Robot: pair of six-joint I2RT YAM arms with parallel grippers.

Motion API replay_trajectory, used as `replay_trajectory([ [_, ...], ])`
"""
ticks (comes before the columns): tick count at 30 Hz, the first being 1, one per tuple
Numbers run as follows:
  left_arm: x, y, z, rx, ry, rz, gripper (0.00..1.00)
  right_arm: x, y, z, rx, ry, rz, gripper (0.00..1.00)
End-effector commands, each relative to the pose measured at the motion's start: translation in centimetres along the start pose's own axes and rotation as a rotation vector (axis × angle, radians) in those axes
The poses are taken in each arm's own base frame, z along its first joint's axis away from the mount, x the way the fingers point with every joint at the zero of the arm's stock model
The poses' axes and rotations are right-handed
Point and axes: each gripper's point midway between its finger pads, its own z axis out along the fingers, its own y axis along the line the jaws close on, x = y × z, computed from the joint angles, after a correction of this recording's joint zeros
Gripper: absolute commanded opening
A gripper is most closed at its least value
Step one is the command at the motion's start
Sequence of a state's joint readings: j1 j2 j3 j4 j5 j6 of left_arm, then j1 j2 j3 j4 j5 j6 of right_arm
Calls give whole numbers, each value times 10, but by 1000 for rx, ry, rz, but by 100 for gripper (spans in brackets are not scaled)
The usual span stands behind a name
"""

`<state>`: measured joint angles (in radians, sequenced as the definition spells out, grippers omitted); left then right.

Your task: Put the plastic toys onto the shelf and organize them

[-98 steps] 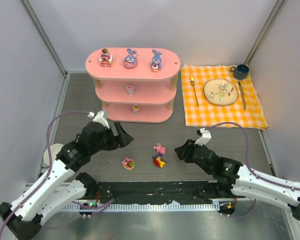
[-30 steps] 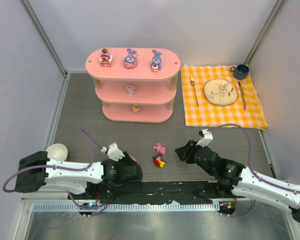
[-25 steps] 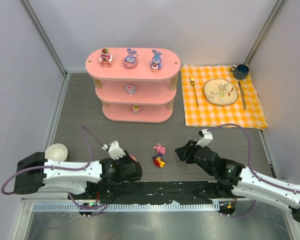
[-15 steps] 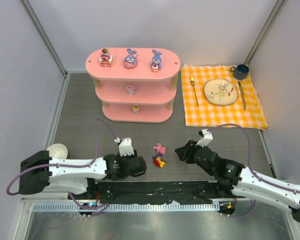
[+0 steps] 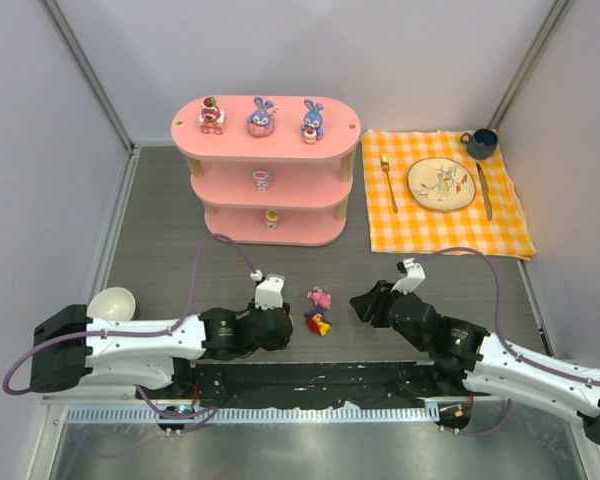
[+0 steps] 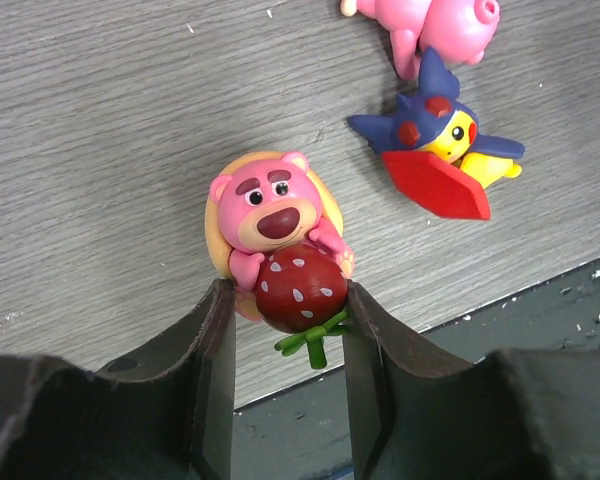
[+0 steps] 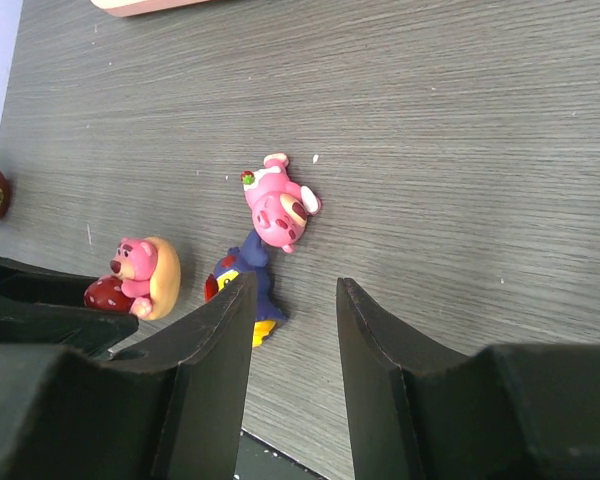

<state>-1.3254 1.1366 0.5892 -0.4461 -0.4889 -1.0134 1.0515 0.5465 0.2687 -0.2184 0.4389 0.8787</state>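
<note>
Down at the front edge of the grey wood-grain table (image 6: 90, 140), my left gripper (image 6: 285, 300) pinches the glossy pink bear (image 6: 270, 212) by its round strawberry; my right gripper (image 7: 292, 295) gapes, empty.

The grey wood-grain table (image 5: 180, 220) carries a pink three-tier shelf (image 5: 285, 142) at the back, an orange checked cloth (image 5: 420, 225) to its right and a white bowl (image 5: 112, 302) front left. Near the front edge lie a pink strawberry-hugging bear figurine (image 6: 275, 225), a pink round figurine (image 5: 320, 298) and a red-yellow-blue figurine (image 5: 318, 323).
</note>
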Motion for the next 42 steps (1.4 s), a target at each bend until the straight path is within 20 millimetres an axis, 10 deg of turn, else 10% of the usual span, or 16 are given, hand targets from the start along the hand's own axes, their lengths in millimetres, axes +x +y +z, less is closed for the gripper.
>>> replay_trajectory([
  [1, -5, -8, -2, 93, -47, -10, 13, -4, 4, 2, 0, -14, 15, 44],
  [9, 0, 6, -2, 37, -36, -50, 99, -2, 11, 7, -16, 0, 10, 44],
  [18, -27, 6, -15, -56, -89, -171, 94, 0, 10, 8, -16, 5, 12, 44],
  [27, -16, -12, -21, -140, -10, -148, 67, 1, 9, 7, -19, 6, 20, 44],
  [42, -6, 9, -21, -284, -58, -192, 59, 2, 8, 6, -19, 8, 20, 44],
])
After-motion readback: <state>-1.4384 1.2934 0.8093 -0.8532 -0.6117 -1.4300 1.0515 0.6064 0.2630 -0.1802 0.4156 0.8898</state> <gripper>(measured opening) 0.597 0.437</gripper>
